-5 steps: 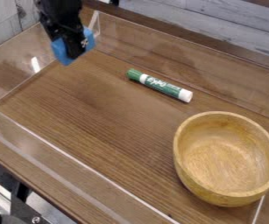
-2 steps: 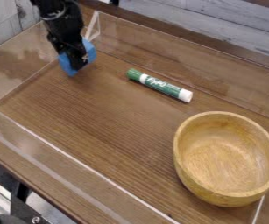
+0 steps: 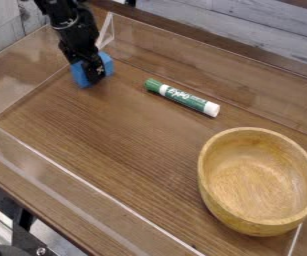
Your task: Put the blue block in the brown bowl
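At the far left corner of the bench [image 3: 116,150], the block [image 3: 92,71] is seen resting on the wood beneath the gripper [image 3: 80,57], whose jaws appear parted around it, well apart from the bowl [image 3: 260,180] where it belongs, the marker [image 3: 183,97] lying between.

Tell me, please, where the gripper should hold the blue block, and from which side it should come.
Judging by its pose, grip the blue block across its two long flat sides, coming from above. It lies flat on the table, far from the bowl, with the gripper directly over it.
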`<state>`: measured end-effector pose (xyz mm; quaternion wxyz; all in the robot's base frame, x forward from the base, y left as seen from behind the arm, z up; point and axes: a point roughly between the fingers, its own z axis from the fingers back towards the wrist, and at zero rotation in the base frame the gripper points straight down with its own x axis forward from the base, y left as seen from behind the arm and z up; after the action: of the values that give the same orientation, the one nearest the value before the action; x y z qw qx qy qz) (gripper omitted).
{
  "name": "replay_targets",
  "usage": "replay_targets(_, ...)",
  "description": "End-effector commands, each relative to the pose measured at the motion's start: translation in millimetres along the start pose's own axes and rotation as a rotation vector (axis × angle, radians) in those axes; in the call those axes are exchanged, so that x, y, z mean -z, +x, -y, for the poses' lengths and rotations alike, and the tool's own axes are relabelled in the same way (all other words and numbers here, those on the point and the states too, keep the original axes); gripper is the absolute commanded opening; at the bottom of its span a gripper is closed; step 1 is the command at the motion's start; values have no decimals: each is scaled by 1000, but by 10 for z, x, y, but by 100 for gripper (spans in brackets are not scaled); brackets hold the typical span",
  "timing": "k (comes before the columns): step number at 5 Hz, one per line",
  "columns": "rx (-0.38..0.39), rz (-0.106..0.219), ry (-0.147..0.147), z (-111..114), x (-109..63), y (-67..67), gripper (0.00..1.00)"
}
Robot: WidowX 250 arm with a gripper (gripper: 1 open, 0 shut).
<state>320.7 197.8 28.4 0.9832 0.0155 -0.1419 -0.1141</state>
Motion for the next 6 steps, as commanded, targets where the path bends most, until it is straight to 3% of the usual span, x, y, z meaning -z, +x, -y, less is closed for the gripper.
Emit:
replay_targets(1, -11, 57, 46, -143, -209, 123, 100)
replay_targets(5, -61, 73, -7, -117, -278, 147, 100)
replay_targets(6, -63, 68, -2, -96, -324, 166, 0)
